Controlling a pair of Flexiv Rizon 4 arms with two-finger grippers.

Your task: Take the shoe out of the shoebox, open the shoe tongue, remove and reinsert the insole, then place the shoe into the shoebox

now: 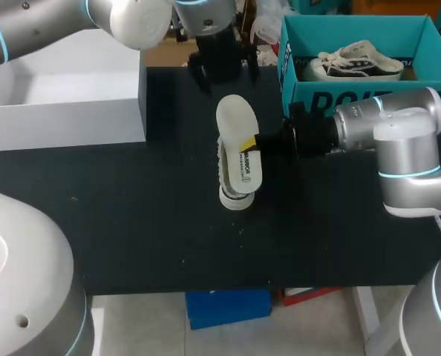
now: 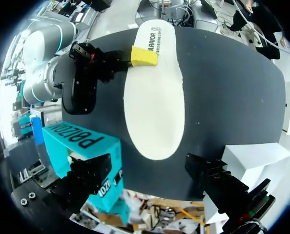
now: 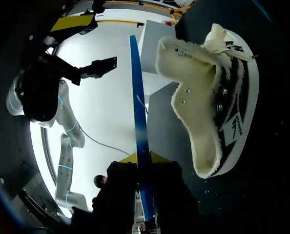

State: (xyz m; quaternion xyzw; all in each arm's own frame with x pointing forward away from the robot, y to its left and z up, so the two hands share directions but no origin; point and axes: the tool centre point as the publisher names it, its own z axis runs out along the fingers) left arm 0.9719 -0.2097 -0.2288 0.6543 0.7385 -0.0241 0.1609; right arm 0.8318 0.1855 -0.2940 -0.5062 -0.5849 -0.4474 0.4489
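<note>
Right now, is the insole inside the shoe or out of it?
Out. The right jaws hold the whole insole clear of the shoe; the right wrist view shows a gap between them.

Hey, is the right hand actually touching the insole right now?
Touching. The right wrist view shows the insole edge-on, pinched between both fingers of the right hand; the left wrist view shows a yellow tip on its edge.

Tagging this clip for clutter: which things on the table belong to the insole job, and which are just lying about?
In the job: shoe on the table, insole held by the right tool, teal shoebox.
Lying about: white box, second shoe inside the shoebox.
</note>
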